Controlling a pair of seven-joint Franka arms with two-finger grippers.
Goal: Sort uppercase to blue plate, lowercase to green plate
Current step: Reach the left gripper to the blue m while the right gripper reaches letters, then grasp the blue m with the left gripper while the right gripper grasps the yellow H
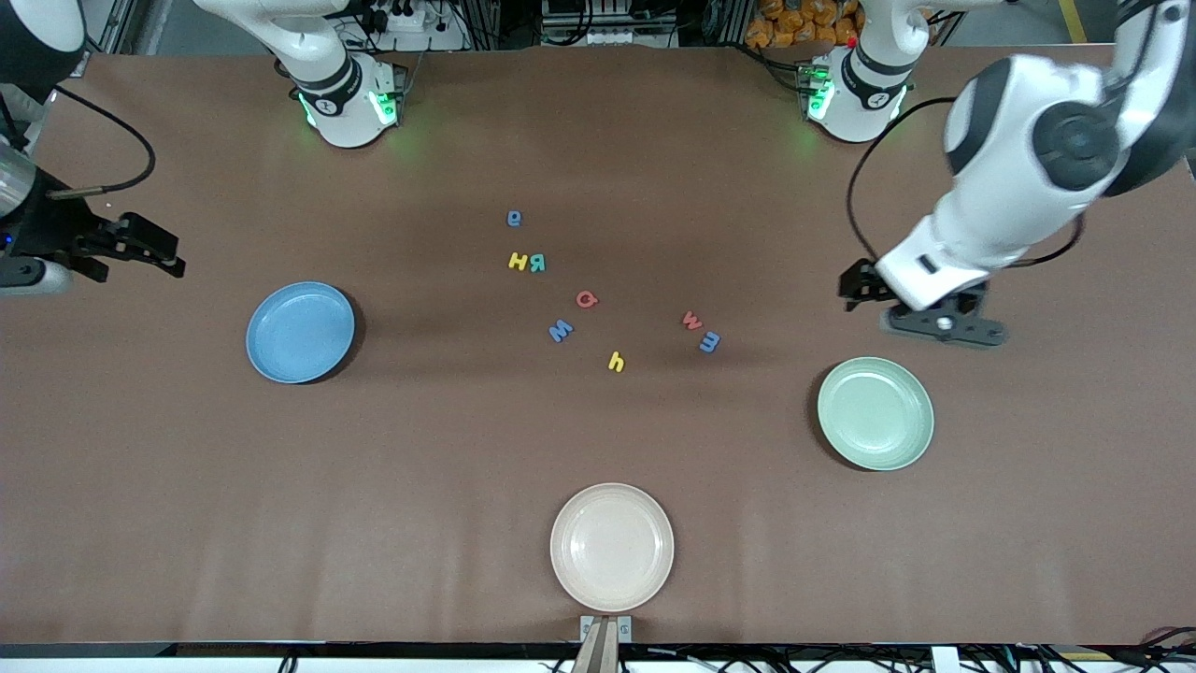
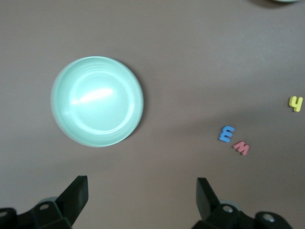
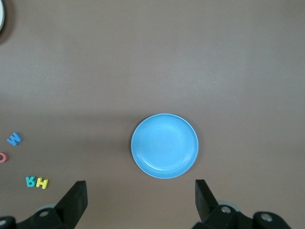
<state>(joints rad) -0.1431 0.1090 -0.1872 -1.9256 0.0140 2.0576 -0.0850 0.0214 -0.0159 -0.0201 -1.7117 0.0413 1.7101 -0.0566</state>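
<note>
The letters lie loose mid-table: yellow H (image 1: 518, 262), teal R (image 1: 537, 263), a red ring-shaped letter, blue M (image 1: 560, 330), yellow h (image 1: 616, 362), red w (image 1: 692, 321), blue m (image 1: 709, 342) and a small blue rounded letter (image 1: 514, 218). The blue plate (image 1: 300, 332) and the green plate (image 1: 875, 412) hold nothing. My left gripper (image 1: 944, 325) is open and empty over bare table beside the green plate (image 2: 97, 101). My right gripper (image 1: 154, 250) is open and empty over bare table beside the blue plate (image 3: 165, 145).
A cream-white plate (image 1: 611, 546) sits near the table's front edge, nearer the front camera than the letters. The left wrist view shows m (image 2: 226, 134), w (image 2: 241, 148) and h (image 2: 296, 103). The right wrist view shows M (image 3: 15, 139), R (image 3: 31, 181) and H (image 3: 42, 182).
</note>
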